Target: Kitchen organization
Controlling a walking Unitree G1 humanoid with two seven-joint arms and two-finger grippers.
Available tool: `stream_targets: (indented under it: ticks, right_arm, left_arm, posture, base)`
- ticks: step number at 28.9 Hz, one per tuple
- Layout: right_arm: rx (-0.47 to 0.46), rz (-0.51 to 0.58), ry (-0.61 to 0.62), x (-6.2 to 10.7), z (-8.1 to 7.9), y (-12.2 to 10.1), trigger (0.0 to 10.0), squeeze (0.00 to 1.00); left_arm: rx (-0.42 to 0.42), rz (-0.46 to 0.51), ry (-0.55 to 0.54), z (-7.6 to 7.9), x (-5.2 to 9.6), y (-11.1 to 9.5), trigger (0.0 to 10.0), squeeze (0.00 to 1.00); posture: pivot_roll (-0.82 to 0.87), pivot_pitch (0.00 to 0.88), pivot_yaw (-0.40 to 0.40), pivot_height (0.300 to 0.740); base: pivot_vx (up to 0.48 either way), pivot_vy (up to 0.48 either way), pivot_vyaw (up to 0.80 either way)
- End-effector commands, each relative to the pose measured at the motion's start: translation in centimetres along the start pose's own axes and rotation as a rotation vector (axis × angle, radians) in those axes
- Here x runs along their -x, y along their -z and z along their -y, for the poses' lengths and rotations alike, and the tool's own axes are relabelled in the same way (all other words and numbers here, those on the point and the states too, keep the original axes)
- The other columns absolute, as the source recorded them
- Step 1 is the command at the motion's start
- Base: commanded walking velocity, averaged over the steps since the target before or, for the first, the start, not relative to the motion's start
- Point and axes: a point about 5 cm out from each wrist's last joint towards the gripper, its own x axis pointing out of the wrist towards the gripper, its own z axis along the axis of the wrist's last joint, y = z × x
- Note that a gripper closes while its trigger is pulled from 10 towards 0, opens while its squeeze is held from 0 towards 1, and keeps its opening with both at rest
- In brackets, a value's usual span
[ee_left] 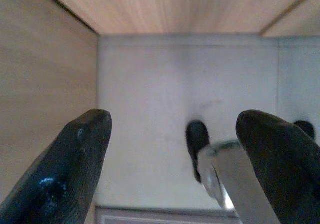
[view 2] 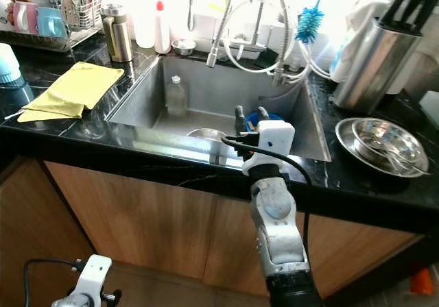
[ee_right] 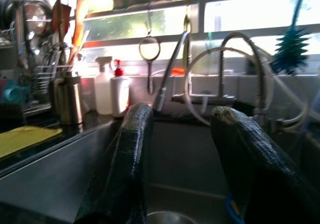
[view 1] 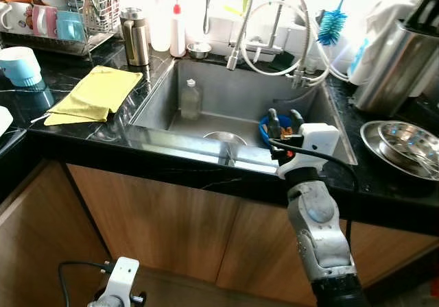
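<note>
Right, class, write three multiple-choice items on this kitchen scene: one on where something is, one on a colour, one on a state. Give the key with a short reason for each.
1. Where does the clear bottle stand?
A. inside the sink
B. on the yellow cloth
C. in the dish rack

2. What colour is the cloth on the counter left of the sink?
A. red
B. yellow
C. white

3. How are the fingers of the right gripper over the sink?
A. shut on a bowl
B. shut on nothing
C. open, holding nothing

Key: 1 A, the bottle stands on the sink floor by its left wall. 2 B, the cloth is plainly yellow. 3 C, the right wrist view shows a gap between the two black fingers.
</note>
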Motion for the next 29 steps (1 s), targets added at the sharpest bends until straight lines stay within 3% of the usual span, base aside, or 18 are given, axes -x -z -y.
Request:
stream_targets:
  ticks: [1, 12, 23, 29]
  right_arm:
    - [0.021, 0.000, 0.033, 0.1, 1.2, -0.1, 10.0, 0.00]
    - [0.023, -0.003, 0.038, 0.2, 1.4, -0.2, 10.0, 0.00]
    - [0.029, -0.003, 0.051, 0.5, 1.5, -0.3, 10.0, 0.00]
    - [0.027, -0.007, 0.057, 0.9, 1.4, -0.3, 10.0, 0.00]
  left_arm:
    - [-0.010, 0.009, 0.025, 1.0, -0.2, -0.5, 10.0, 0.00]
    - [-0.007, 0.012, 0.024, 1.1, -0.2, -0.6, 10.0, 0.00]
    - [-0.001, 0.010, 0.025, 1.0, -0.2, -0.5, 10.0, 0.00]
    - [0.003, -0.016, 0.017, -0.1, 0.3, 1.3, 10.0, 0.00]
  posture:
    - [0.16, 0.000, -0.099, 0.736]
    - [0.15, 0.000, -0.099, 0.736]
    - [0.14, 0.000, -0.095, 0.736]
    - [0.14, 0.000, -0.099, 0.736]
  base:
    - [0.319, 0.000, 0.00]
    - [0.318, 0.000, 0.00]
    - [0.000, 0.000, 0.00]
    - [0.000, 0.000, 0.00]
